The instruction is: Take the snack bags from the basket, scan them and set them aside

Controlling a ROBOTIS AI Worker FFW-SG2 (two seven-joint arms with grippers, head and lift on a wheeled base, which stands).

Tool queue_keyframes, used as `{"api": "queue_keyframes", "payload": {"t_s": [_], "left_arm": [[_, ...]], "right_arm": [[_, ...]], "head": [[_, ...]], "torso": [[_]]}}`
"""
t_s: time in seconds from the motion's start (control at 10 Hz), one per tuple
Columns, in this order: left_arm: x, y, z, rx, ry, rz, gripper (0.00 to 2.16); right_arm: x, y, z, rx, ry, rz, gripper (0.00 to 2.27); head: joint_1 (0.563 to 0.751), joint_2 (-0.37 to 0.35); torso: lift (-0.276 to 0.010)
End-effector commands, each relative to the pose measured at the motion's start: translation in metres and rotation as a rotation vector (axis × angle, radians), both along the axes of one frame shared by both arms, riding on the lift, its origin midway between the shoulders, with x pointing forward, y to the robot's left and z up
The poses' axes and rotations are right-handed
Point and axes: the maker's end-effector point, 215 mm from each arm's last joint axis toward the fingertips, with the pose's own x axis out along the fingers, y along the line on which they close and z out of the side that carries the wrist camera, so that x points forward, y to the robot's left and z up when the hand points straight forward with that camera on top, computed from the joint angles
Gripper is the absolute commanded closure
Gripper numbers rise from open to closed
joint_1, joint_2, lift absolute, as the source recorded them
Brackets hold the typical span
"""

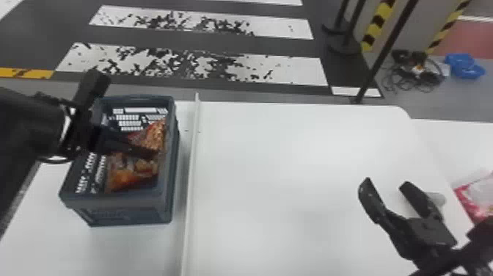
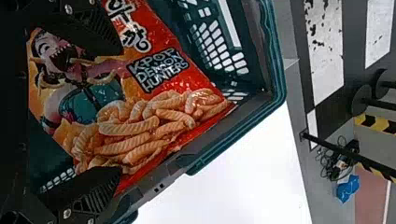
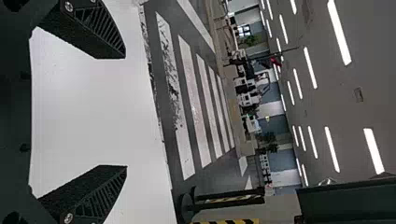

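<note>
Smooth white table (image 1: 293, 154); at left of the frame, rectangular basket (image 1: 117, 203) with perforated walls, glossy snack bag (image 1: 126, 176) inside, left claw (image 1: 126, 113) wide over it; at lower right, right claw (image 1: 386, 182) wide also.

One basket (image 1: 113, 198) stands at the left of the head view's frame; one snack bag (image 2: 154, 128) can be made out in it in the left wrist view, and whether others lie beneath is hidden. One pink-and-white packet (image 1: 477, 196) is at the head view's right edge. There are two tools, one at the left (image 1: 128, 113) and one at the lower right (image 1: 387, 183), with two fingers each. Upper right hold two yellow-and-black bands (image 1: 378, 25), two round bases (image 1: 344, 48), one cable heap (image 1: 416, 71) and one blue bundle (image 1: 465, 66).
</note>
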Motion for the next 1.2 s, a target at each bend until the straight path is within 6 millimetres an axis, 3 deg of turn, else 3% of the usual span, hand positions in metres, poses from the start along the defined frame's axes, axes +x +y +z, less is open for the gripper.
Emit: {"api": "queue_keyframes", "payload": {"t_s": [0.0, 0.2, 0.5, 0.6, 0.8, 0.9, 1.1], "left_arm": [[0.0, -0.003, -0.006, -0.002, 0.001, -0.009, 0.12], [0.0, 0.001, -0.014, 0.011, -0.004, -0.017, 0.13], [-0.007, 0.0, -0.023, 0.006, 0.003, -0.032, 0.37], [-0.011, 0.002, -0.032, 0.014, 0.007, -0.034, 0.69], [-0.014, 0.002, -0.033, 0.005, 0.012, -0.028, 1.59], [-0.017, 0.003, -0.033, -0.001, 0.029, -0.017, 1.86], [-0.023, 0.007, -0.035, -0.019, 0.046, -0.004, 2.01]], "right_arm": [[0.0, 0.001, -0.003, 0.002, 0.01, 0.004, 0.08], [0.0, 0.0, -0.003, -0.001, 0.013, 0.007, 0.08], [-0.005, -0.007, -0.005, -0.01, 0.022, 0.007, 0.08], [-0.005, -0.006, -0.007, 0.0, 0.029, 0.015, 0.08], [-0.008, -0.008, -0.008, 0.004, 0.031, 0.014, 0.08], [-0.008, -0.009, -0.007, 0.01, 0.031, 0.013, 0.08], [-0.01, -0.015, -0.006, 0.015, 0.03, 0.006, 0.08]], "head": [[0.695, -0.083], [0.695, -0.086], [0.695, -0.086], [0.695, -0.088], [0.695, -0.091], [0.695, -0.093], [0.695, -0.095]], "torso": [[-0.075], [-0.075], [-0.075], [-0.075], [-0.075], [-0.075], [-0.075]]}}
